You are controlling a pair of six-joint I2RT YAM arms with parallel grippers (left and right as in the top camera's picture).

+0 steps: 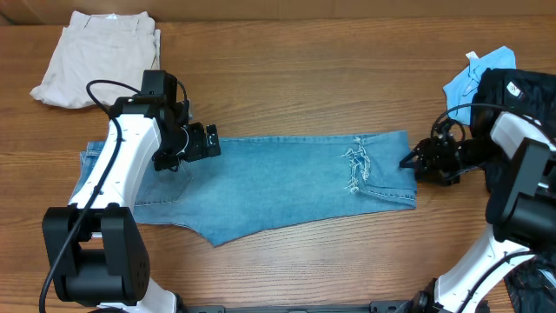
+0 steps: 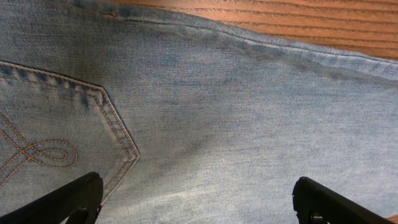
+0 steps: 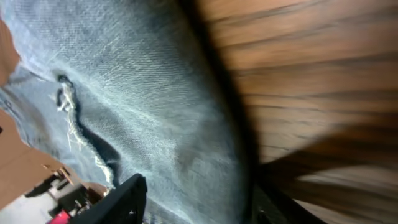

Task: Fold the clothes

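Right up close, black left fingers (image 2: 65,200), spread wide apart, nothing between them. Just under them, light-blue jeans (image 1: 278,178), with a stitched back pocket (image 2: 56,143) and its curly thread pattern. Past the seam, a strip of brown wooden worktop (image 2: 280,25).

Up close on the other side, right fingers (image 3: 124,199) on either side of the leg end of the jeans. Blurry here, so cannot tell if pinching the cloth or only around it. A frayed rip (image 3: 78,137) in the leg nearby.

Seen from above, jeans flat and long across the middle of the worktop, waist end under the left arm, leg end at the right arm. Farther back, cream trousers (image 1: 95,56) in the left corner, well apart. In the right corner, a small blue cloth (image 1: 478,78) beside black clothes (image 1: 539,91).
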